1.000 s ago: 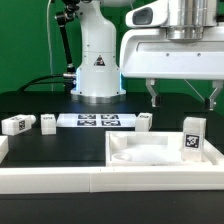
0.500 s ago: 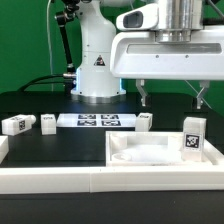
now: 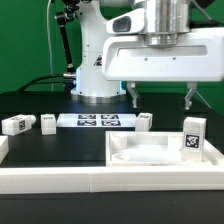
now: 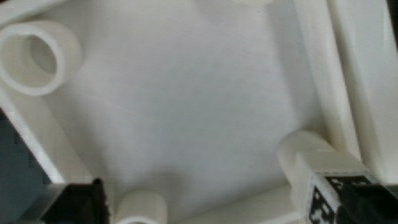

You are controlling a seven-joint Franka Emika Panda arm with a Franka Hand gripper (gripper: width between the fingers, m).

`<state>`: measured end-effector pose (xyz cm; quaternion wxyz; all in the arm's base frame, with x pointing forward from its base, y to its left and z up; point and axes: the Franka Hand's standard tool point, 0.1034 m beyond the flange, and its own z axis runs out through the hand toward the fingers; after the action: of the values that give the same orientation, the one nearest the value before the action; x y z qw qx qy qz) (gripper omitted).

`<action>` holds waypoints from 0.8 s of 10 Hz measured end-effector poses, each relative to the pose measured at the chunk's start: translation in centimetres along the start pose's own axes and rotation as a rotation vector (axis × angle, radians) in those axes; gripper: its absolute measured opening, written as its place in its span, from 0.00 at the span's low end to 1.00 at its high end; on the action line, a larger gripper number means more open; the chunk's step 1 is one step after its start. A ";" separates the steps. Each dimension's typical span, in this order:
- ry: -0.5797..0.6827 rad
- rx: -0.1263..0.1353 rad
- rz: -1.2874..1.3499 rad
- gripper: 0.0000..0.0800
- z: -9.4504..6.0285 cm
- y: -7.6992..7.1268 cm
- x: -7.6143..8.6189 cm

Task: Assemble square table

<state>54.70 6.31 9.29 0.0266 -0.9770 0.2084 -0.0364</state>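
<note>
The square table's top, a large white slab (image 3: 150,152) with a recessed middle, lies at the front toward the exterior view's right. One tagged white leg (image 3: 192,137) stands upright on its right corner. Three more legs (image 3: 14,124) (image 3: 47,123) (image 3: 145,121) lie loose on the black table behind it. My gripper (image 3: 162,98) hangs open above the slab with nothing between its fingers. The wrist view looks down into the slab's recess (image 4: 196,110), showing a round socket (image 4: 36,55), the tagged leg (image 4: 329,185) and both dark fingertips (image 4: 71,205).
The marker board (image 3: 93,121) lies flat between the loose legs. A long white rail (image 3: 60,180) runs along the front edge, with a short piece at the exterior view's left (image 3: 3,150). The robot's white base (image 3: 97,65) stands behind, before a green backdrop.
The gripper has slid toward the exterior view's left above the slab, staying open. The slab and legs have not moved.
</note>
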 end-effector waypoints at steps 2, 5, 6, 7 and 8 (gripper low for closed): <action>0.008 -0.006 -0.010 0.81 0.8 1.7 -2.1; -0.003 -0.011 -0.015 0.81 1.0 2.1 -3.4; 0.003 -0.009 -0.019 0.81 1.1 2.6 -4.1; 0.018 -0.005 -0.012 0.81 1.3 3.7 -5.4; 0.024 -0.008 -0.021 0.81 1.8 4.4 -7.2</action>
<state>46.47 5.30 6.77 0.0197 -0.9787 0.1988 -0.0475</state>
